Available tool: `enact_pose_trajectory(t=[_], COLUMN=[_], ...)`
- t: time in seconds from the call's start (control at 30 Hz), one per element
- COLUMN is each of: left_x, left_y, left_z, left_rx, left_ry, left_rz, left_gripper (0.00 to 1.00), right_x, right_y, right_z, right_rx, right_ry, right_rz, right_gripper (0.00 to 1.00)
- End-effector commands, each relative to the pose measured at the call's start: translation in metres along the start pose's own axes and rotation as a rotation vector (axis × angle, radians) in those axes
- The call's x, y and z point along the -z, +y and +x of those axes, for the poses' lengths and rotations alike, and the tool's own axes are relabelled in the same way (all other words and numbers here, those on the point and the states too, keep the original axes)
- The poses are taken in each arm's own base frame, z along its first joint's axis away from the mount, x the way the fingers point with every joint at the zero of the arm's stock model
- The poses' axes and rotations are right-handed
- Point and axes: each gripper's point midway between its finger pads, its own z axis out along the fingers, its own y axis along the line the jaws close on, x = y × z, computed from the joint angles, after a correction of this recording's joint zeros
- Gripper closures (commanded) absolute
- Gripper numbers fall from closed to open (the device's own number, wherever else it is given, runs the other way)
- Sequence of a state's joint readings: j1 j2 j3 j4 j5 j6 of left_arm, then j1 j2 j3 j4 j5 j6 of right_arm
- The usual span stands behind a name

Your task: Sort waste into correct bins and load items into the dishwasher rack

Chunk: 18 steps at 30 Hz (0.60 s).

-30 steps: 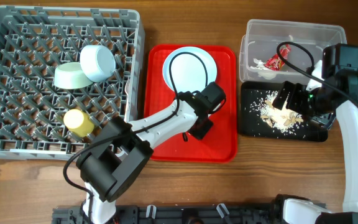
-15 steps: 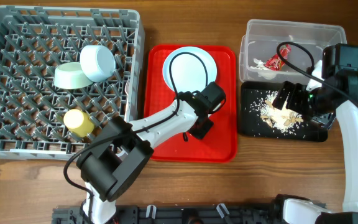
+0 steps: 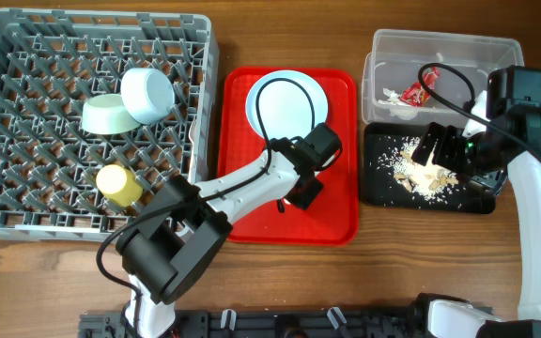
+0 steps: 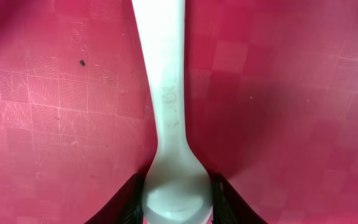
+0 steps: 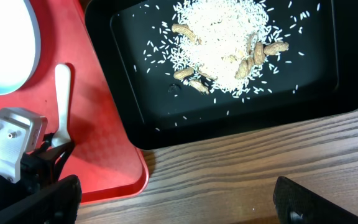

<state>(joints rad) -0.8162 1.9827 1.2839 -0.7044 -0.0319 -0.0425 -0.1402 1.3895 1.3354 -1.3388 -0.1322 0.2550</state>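
Note:
My left gripper [image 3: 299, 192] is low over the red serving tray [image 3: 336, 211]. In the left wrist view its jaws [image 4: 178, 204] press both sides of the white spoon's bowl [image 4: 176, 186], and the handle points away. The spoon handle also shows in the right wrist view [image 5: 62, 93]. The white plate [image 3: 286, 101] lies at the tray's far end. The grey rack [image 3: 26, 141] holds the light blue bowl [image 3: 146, 94], pale green bowl [image 3: 111, 115] and yellow cup [image 3: 118, 183]. My right gripper [image 3: 440, 150] is open and empty above the black tray [image 3: 472, 202] of rice scraps [image 5: 225, 43]. The fork is out of view.
The clear tub [image 3: 440, 47] behind the black tray holds the red wrapper [image 3: 411, 93] and the white napkin [image 3: 391, 97]. A few peanuts [image 5: 253, 59] lie in the rice. Bare wooden table [image 5: 260, 168] runs along the front of both trays.

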Motion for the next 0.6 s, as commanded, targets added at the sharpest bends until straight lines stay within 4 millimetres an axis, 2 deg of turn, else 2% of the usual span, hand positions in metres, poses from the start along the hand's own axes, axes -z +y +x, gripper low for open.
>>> enact_pose_trajectory(t=[0.0, 0.23, 0.57], left_x=[-0.003, 0.021, 0.041], left_y=[0.007, 0.008, 0.009], left_z=[0.008, 0.003, 0.006], left_rx=[0.006, 0.008, 0.008], left_ry=[0.028, -0.014, -0.025], left_rz=[-0.022, -0.022, -0.020], left_gripper=[0.70, 0.70, 0.69], right_x=[0.005, 0.005, 0.005], right_y=[-0.003, -0.003, -0.003], right_z=[-0.001, 0.000, 0.000], right_rx=[0.019, 0.019, 0.019], right_ry=[-0.022, -0.019, -0.019], right_rz=[0.010, 0.011, 0.011], right_gripper=[0.00, 0.00, 0.00])
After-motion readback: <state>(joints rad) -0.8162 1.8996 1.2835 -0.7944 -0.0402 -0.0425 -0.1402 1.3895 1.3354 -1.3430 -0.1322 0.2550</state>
